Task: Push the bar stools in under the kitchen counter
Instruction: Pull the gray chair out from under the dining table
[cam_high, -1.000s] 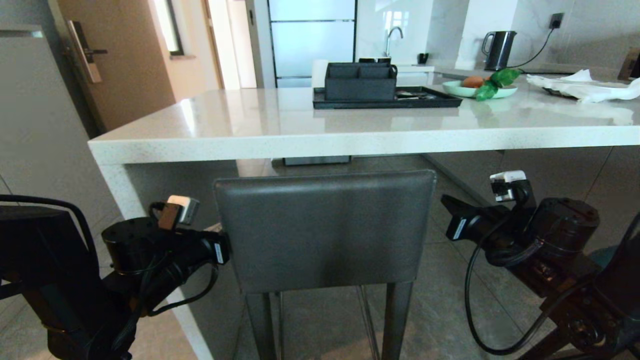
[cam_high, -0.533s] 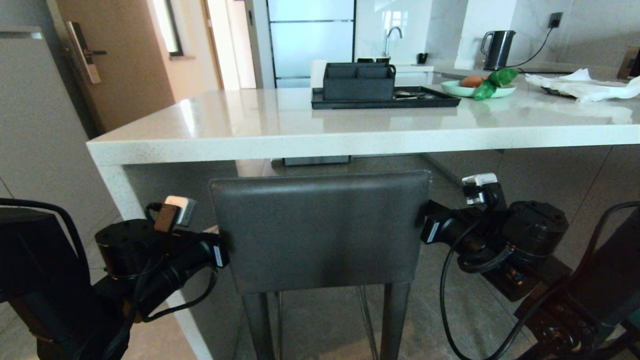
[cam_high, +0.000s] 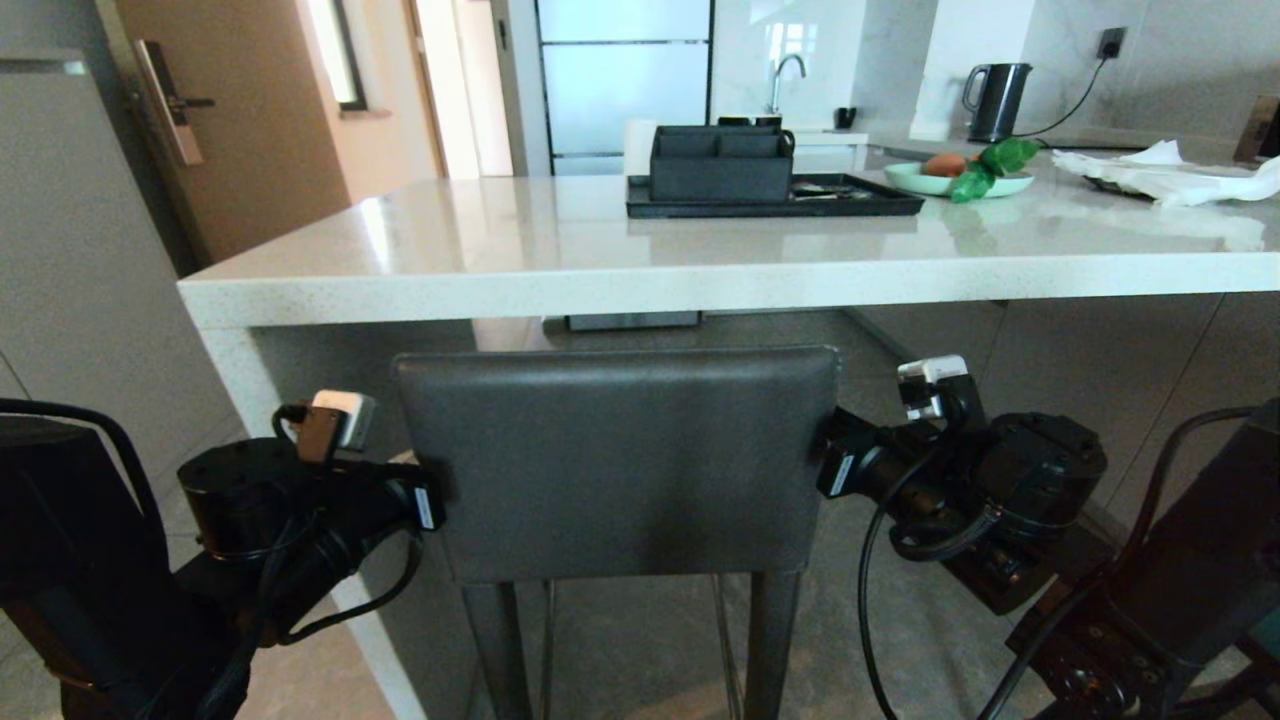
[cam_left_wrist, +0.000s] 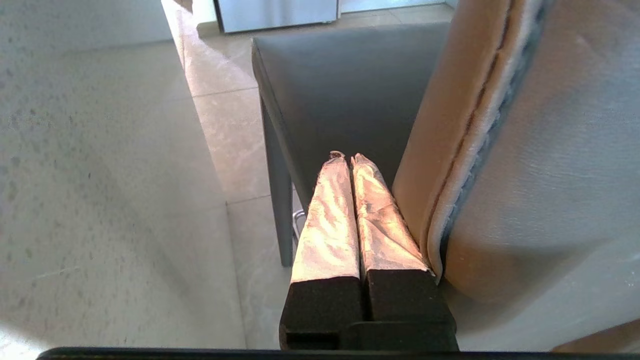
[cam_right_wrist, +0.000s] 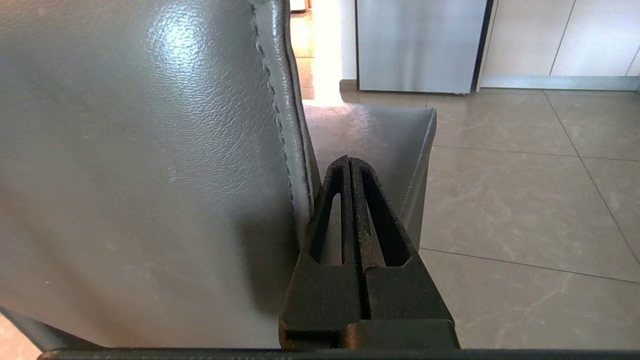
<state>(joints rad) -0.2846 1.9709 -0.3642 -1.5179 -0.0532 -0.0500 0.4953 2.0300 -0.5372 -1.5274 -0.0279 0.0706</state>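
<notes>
Since a second ago the right end effector (cam_right_wrist: 351, 165) has closed in on the right edge of the dark grey square-backed leather bar stool (cam_high: 620, 460). The left end effector (cam_left_wrist: 345, 160) flanks the left edge. Both have fingers together, holding nothing. Beyond, the glossy white stone worktop (cam_high: 640, 270) overhangs; judging by the backrest near of it, pushing remains.

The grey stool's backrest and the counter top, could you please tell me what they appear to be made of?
Grey stool's backrest: seemingly leather or faux leather, with pebbled grain, soft sheen and a stitched edge seam. Counter top: likely polished stone or quartz, glossy, reflective and finely speckled.
</notes>
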